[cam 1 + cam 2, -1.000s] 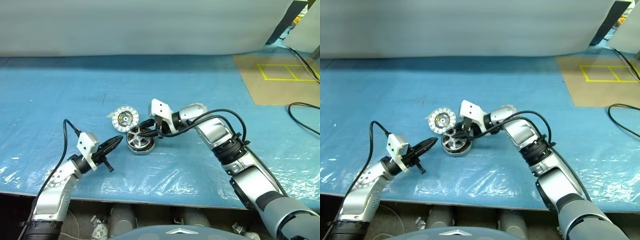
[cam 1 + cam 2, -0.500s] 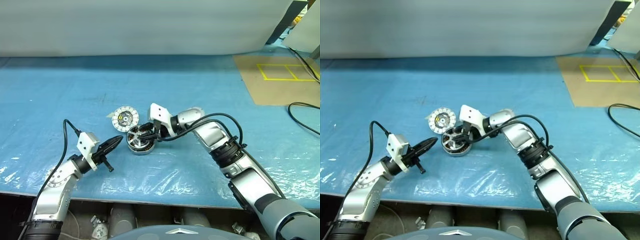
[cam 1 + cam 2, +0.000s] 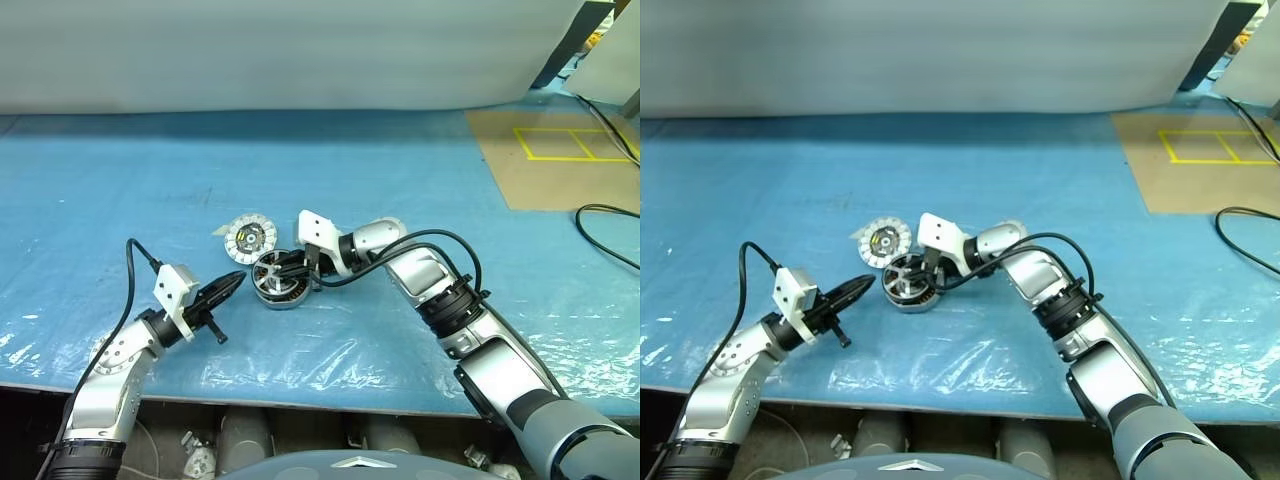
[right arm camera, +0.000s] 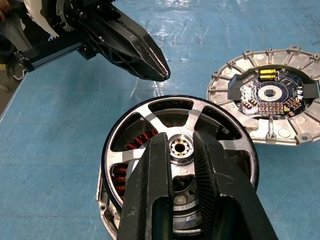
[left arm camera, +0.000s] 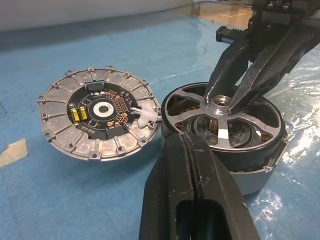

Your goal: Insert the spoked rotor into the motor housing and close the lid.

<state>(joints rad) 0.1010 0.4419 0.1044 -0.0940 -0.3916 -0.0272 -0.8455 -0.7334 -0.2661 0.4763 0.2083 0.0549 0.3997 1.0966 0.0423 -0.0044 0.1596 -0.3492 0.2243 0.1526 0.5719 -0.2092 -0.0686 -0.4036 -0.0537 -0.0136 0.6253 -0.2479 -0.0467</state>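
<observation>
The right gripper (image 4: 181, 150) has its two fingers drawn in close on either side of the small metal hub at the centre of the spoked rotor (image 5: 222, 122), pinching it; nothing else lies between the jaws. Directly beneath them the rotor sits in the motor housing (image 4: 112, 197), whose copper windings show through the gaps between the spokes, though whether it is fully seated I cannot tell. The hub is small and smooth, so the likely trouble is slip: if the fingers pull sideways or lift unevenly, the rotor could tilt and jam on the housing rim, or drag the housing across the glossy plastic sheet (image 3: 330, 350).

Just beyond the right jaws, the left gripper (image 4: 161, 75) is fully shut and empty, its tip hanging near the rotor's edge; a careless sweep by either arm could knock the two together. Beside the housing, close but apart, the lid (image 5: 100, 112) lies with its circuit-board face up, so it probably needs turning over before closing.
</observation>
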